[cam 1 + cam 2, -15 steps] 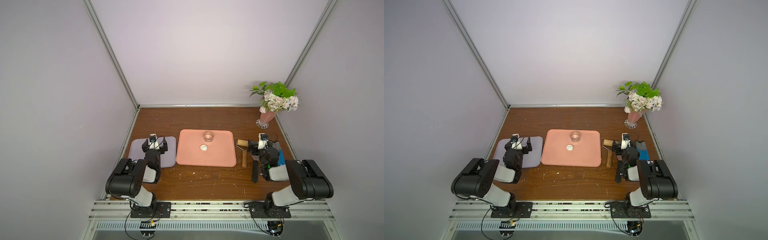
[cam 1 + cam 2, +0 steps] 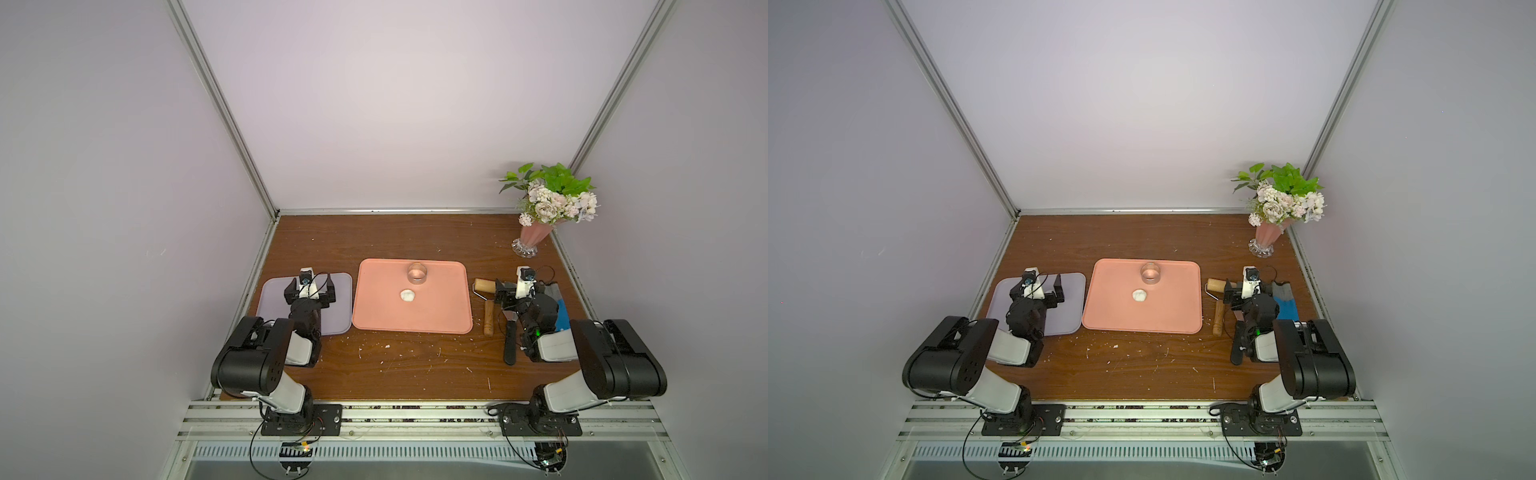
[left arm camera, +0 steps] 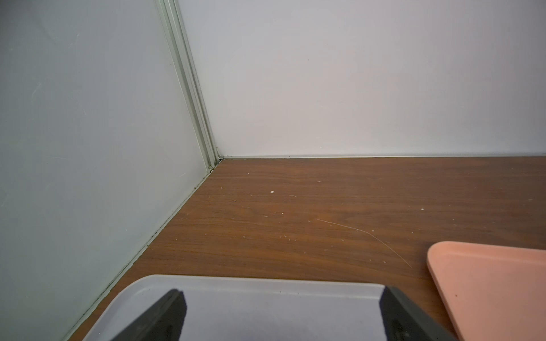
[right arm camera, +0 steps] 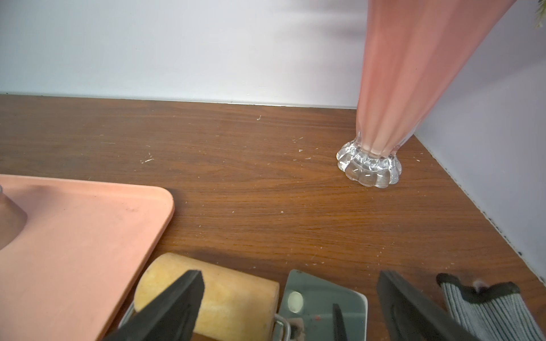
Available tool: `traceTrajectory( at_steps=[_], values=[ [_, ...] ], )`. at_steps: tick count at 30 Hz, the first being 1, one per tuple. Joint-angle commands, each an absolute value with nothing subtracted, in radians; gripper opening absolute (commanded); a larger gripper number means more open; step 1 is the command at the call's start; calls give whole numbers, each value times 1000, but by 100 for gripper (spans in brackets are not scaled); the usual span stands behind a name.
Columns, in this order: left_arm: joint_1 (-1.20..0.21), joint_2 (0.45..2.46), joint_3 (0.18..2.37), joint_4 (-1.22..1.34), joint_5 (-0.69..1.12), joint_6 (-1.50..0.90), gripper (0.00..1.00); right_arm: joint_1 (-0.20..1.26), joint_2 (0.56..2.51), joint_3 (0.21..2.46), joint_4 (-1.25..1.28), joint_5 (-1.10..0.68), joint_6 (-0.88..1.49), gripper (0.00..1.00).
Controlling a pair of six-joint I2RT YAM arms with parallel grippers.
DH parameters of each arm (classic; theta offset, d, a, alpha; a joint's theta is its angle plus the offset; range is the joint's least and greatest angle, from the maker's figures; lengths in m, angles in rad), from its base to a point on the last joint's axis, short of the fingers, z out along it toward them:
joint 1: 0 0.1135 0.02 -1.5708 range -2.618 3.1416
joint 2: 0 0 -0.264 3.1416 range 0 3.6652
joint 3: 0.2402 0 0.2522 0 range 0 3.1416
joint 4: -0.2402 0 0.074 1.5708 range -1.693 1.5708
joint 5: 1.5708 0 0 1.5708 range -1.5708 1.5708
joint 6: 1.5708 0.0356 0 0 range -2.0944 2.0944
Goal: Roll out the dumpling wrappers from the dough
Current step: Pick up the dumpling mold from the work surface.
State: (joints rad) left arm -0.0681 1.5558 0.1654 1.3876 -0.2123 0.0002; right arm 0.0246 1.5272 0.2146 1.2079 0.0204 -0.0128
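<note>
The dough (image 2: pixel 408 295) (image 2: pixel 1140 295) is a small knobbly white lump near the middle of the pink tray (image 2: pixel 374 311) (image 2: pixel 1108 311). No dumpling wrappers are in view. A tan wooden roller (image 2: pixel 485 286) (image 4: pixel 230 295) lies on the table just right of the tray. My right gripper (image 2: pixel 519 287) (image 4: pixel 289 273) hovers open over the roller's end and a scraper blade (image 4: pixel 319 298), holding nothing. Over the lavender tray (image 2: pixel 274 299) (image 3: pixel 266 310), my left gripper (image 2: pixel 311 287) (image 3: pixel 282 290) stands open and empty.
A steel ring cutter (image 2: pixel 417 273) (image 2: pixel 1151 273) stands on the pink tray behind the dough. The black-handled scraper (image 2: pixel 509 340) and a blue-grey glove (image 2: pixel 561 311) lie at the right. A pink flower vase (image 2: pixel 530 239) (image 4: pixel 369 165) fills the back right corner. Walls close in on three sides.
</note>
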Motion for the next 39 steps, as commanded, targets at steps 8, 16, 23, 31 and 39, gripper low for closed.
traceTrajectory(
  at_steps=[8, 16, 23, 31, 39],
  values=[
    [-67, 1527, 188, 1349, -305, -32, 100, 28, 1481, 260, 1194, 30, -11, 100],
    [-60, 1193, 257, 1021, -366, -138, 100, 27, 1210, 523, 635, 99, 159, 100],
    [23, 1011, 615, 262, -180, -654, 99, -12, 1069, 696, 206, 15, 656, 100],
    [-33, 1027, 741, -2, 126, -714, 100, -14, 1051, 756, -22, -240, 626, 88],
    [-287, 1157, 771, -260, 41, -714, 92, 12, 1027, 741, -238, -249, 544, 75]
  ],
)
